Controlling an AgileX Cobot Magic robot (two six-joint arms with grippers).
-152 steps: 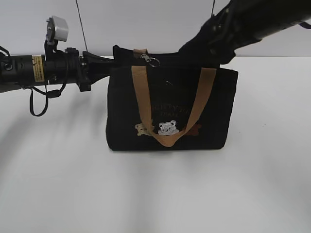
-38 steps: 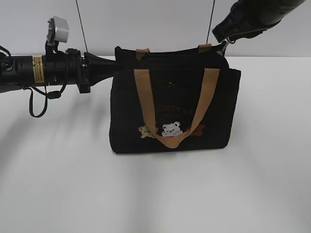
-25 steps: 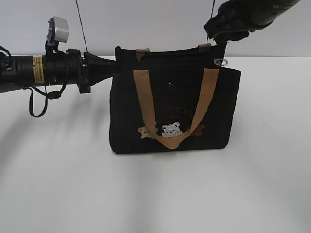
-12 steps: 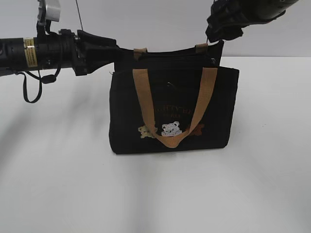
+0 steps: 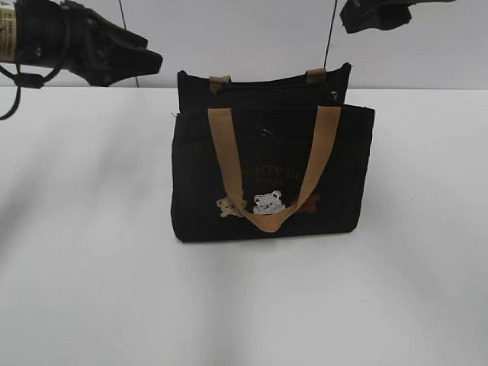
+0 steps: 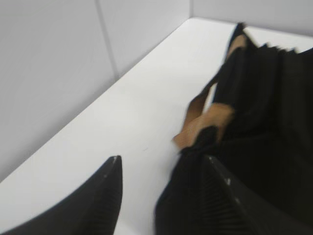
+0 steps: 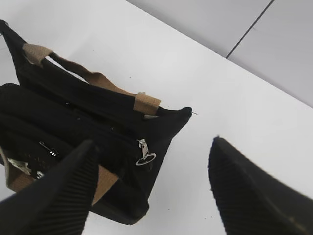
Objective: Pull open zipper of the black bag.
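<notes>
1. The bag (image 5: 271, 171) stands upright on the white table (image 5: 91, 290), front with the bear patches toward the outside camera. My left gripper (image 6: 161, 196) hangs above and off the bag's left end; my right gripper (image 7: 151, 191) hangs above its right end.
2. Both pairs of fingers are spread and hold nothing.
3. The zipper (image 7: 98, 129) runs along the bag's top, left to right, the bag's long axis. Its ring pull (image 7: 145, 155) dangles at the right end.
4. Judgement: soft fabric, light, likely to slide or fold if tugged. The small metal ring is the place to pinch, with the opposite end braced.
</notes>
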